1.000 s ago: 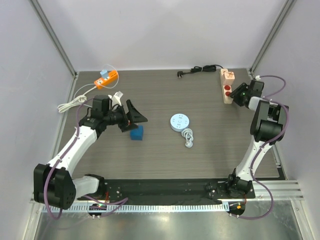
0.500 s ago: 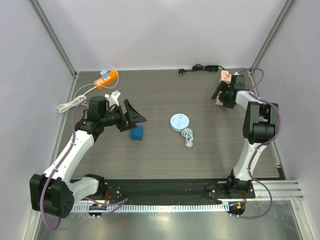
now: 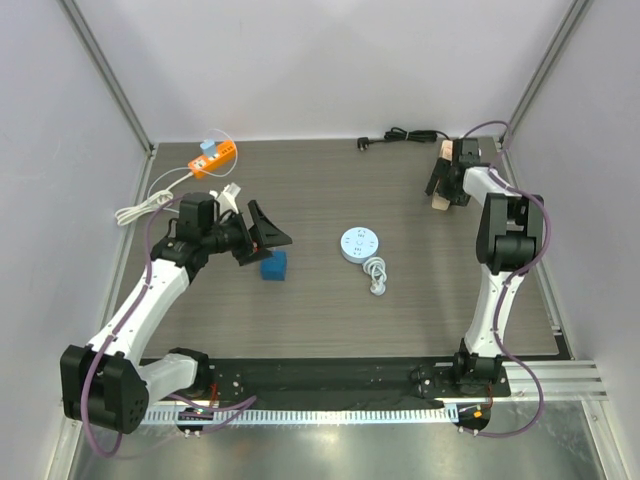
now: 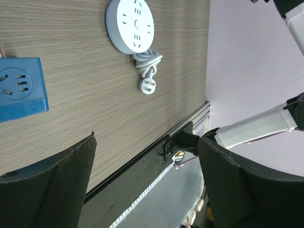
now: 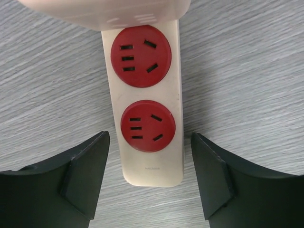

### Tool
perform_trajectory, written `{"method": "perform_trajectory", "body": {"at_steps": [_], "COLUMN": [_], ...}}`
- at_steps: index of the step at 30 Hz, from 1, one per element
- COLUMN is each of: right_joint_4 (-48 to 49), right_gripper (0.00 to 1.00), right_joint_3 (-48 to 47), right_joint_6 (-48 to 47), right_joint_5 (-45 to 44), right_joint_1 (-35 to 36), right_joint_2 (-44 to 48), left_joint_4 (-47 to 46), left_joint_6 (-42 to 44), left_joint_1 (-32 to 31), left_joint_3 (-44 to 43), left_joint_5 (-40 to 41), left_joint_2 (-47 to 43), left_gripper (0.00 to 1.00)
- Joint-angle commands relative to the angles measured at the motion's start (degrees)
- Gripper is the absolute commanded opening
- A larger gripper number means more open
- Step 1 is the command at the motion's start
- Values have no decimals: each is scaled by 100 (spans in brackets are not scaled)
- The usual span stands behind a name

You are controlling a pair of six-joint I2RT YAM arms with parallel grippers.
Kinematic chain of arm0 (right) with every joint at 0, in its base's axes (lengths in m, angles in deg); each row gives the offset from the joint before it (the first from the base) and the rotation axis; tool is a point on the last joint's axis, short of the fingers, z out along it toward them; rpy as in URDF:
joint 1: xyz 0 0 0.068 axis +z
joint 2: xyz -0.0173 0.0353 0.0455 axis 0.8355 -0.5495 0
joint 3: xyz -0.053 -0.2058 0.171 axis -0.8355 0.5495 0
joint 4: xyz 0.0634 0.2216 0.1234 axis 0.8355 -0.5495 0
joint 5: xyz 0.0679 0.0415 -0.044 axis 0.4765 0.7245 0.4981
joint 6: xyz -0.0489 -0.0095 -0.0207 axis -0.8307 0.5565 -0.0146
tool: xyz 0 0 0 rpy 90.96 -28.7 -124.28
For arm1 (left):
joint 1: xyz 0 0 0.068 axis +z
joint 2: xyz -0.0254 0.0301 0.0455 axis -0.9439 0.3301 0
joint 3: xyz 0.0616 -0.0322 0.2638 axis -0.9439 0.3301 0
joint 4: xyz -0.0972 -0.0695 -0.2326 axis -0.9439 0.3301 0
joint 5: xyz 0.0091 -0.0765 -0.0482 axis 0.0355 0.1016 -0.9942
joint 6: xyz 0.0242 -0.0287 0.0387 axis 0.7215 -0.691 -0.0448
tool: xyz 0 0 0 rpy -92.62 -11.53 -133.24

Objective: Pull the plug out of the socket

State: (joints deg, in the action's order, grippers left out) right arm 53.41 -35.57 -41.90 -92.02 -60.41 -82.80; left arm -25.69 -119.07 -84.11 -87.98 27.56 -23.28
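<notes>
A beige power strip (image 5: 145, 95) with two empty red sockets lies at the far right of the table (image 3: 437, 203). A pale pink plug (image 5: 109, 9) sits on its far end, cut off by the top edge of the right wrist view. My right gripper (image 5: 148, 140) is open, one finger on each side of the strip's near end, touching nothing. From above, the right gripper (image 3: 442, 183) covers most of the strip. My left gripper (image 3: 268, 232) is open and empty, held high near a blue cube socket (image 3: 274, 266).
A round white socket (image 3: 358, 243) with a coiled white cord and loose plug (image 3: 375, 275) lies mid-table. An orange power strip (image 3: 214, 158) with a blue plug and a white cable (image 3: 150, 200) is at the far left. A black cord (image 3: 405, 137) runs along the back edge.
My right gripper has swung left and away from the right wall and now hangs over the beige strip. The left arm has barely moved.
</notes>
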Motion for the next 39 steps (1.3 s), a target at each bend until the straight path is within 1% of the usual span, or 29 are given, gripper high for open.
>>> {"method": "perform_trajectory", "body": {"at_steps": [1, 4, 5, 7, 10, 11, 12, 14, 17, 19, 21, 22, 24, 26, 27, 28, 29, 31, 32, 34, 35, 37, 38, 39], "right_joint_4": [-123, -140, -140, -71, 175, 237, 307, 466, 571, 624, 694, 808, 853, 870, 897, 888, 897, 897, 879, 783, 739, 721, 721, 721], "right_gripper": [73, 52, 43, 41, 28, 19, 14, 1, 1, 1, 1, 1, 1, 2, 3, 5, 9, 21, 34, 50, 62, 72, 74, 76], "right_joint_3": [-311, -276, -215, 66, 759, 961, 1390, 1779, 2691, 3062, 3597, 3792, 4248, 4469, 4670, 4751, 4830, 5015, 5041, 5007, 4980, 4919, 4918, 4901], "right_joint_6": [-289, -245, -201, -175, -140, -96, -35, 54, 343, 571, 747, 870, 1011, 1178, 1205, 1223, 1232, 1240, 1214, 1118, 1109, 1135, 1161, 1196], "right_joint_5": [-300, -150, -124, -106, -114, -158, -193, -150, 8, -70, -149, -193, -404, -353, -108, -80, -97, -202, -246, -238, -229, -89, -54, -36], "right_joint_1": [41, 76, 102, 207, 375, 592, 638, 717, 893, 1130, 1323, 1550, 1736, 1921, 1957, 1983, 2018, 2018, 2018, 2018, 2018, 2010, 2010, 2001], "right_joint_2": [-136, -128, -84, 12, 337, 521, 644, 847, 1400, 1883, 2200, 2575, 2903, 3307, 3430, 3545, 3772, 3967, 4098, 4196, 4301, 4433, 4512, 4678], "left_joint_4": [12, 4, -14, -66, -189, -224, -242, -356, -628, -717, -752, -752, -752, -752, -743, -743, -735, -726, -726, -665, -569, -375, -139, -15], "left_joint_6": [-8, -34, -26, -34, -61, -78, -87, -148, -332, -386, -377, -368, -377, -386, -377, -377, -386, -421, -447, -456, -448, -395, -343, -238], "left_joint_1": [-15, -23, -24, -32, -120, -164, -216, -418, -743, -1006, -1174, -1297, -1368, -1465, -1508, -1579, -1623, -1719, -1772, -1912, -1974, -2167, -2229, -2386], "left_joint_3": [-84, -41, -32, 21, 91, 118, 127, 179, 223, 162, -91, -215, -426, -751, -883, -1093, -1217, -1437, -1664, -1920, -2191, -2544, -2719, -3121], "left_joint_5": [38, 91, 100, 108, 126, 117, 135, 240, 398, 442, 478, 469, 434, 442, 460, 486, 486, 504, 539, 618, 697, 820, 968, 1057], "left_joint_2": [-63, -107, -116, -116, -46, -20, -2, 33, 173, 331, 664, 796, 1095, 1254, 1342, 1508, 1614, 1938, 2036, 2255, 2466, 2721, 2975, 3090], "left_gripper": [88, 88, 88, 88, 88, 88, 88, 88, 88, 88, 88, 88, 88, 88, 88, 88, 88, 88, 87, 87, 88, 88, 88, 88]}}
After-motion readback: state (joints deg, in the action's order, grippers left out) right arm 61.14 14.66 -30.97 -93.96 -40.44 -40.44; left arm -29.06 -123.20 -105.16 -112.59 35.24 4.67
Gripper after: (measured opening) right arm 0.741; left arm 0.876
